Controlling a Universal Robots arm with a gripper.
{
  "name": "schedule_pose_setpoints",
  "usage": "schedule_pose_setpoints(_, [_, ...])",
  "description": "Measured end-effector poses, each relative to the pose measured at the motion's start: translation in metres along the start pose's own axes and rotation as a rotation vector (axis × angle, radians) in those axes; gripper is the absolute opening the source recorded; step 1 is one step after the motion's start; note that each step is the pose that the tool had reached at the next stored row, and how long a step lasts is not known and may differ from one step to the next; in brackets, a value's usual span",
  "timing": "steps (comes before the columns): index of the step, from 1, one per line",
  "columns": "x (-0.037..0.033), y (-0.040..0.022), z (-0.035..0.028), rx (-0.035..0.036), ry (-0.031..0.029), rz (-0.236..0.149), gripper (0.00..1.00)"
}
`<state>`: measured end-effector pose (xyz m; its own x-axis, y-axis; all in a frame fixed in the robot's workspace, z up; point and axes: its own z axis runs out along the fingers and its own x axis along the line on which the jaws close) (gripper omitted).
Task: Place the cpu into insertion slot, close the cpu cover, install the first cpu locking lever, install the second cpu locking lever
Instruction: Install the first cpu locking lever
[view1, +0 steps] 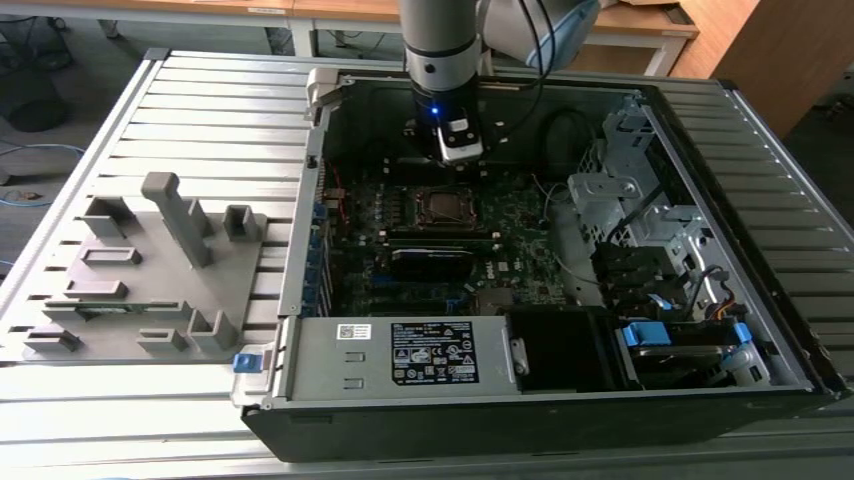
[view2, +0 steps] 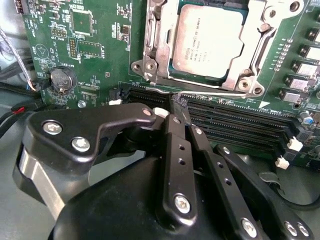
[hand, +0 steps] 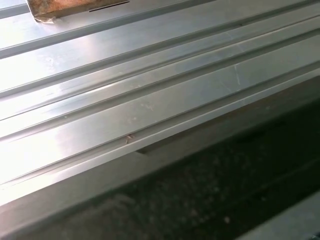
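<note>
From my remote seat, in the exterior view, going left to right: a grey plastic fixture tray (view1: 147, 270) lies on the slatted table (view1: 200, 110) at the view's left, close beside the open computer case (view1: 534, 400). Inside it my gripper (view1: 458, 152) hangs just above the far edge of the chip socket (view1: 438, 205).

In the second wrist view the black fingers (view2: 175, 145) are pressed together with nothing between them, tips over the memory slots (view2: 235, 122) just beside the socket (view2: 150, 60). The chip (view2: 207, 42) already sits in the socket with the metal cover (view2: 250, 80) lying flat around it, so placing and closing look done. A thin wire lever (view2: 200, 95) runs along the cover edge nearest the fingertips, its long axis crosswise to them; I cannot tell if it is latched. A coin battery (view2: 62, 79) sits well aside. Nothing stands between fingertips and lever.
</note>
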<state>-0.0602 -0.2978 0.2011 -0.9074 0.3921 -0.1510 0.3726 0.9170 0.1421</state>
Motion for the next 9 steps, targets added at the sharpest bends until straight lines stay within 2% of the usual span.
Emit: schedule_pose_setpoints(9, [-0.0012, -0.0028, -0.0001, -0.0003, -0.0006, 0.0, 0.11])
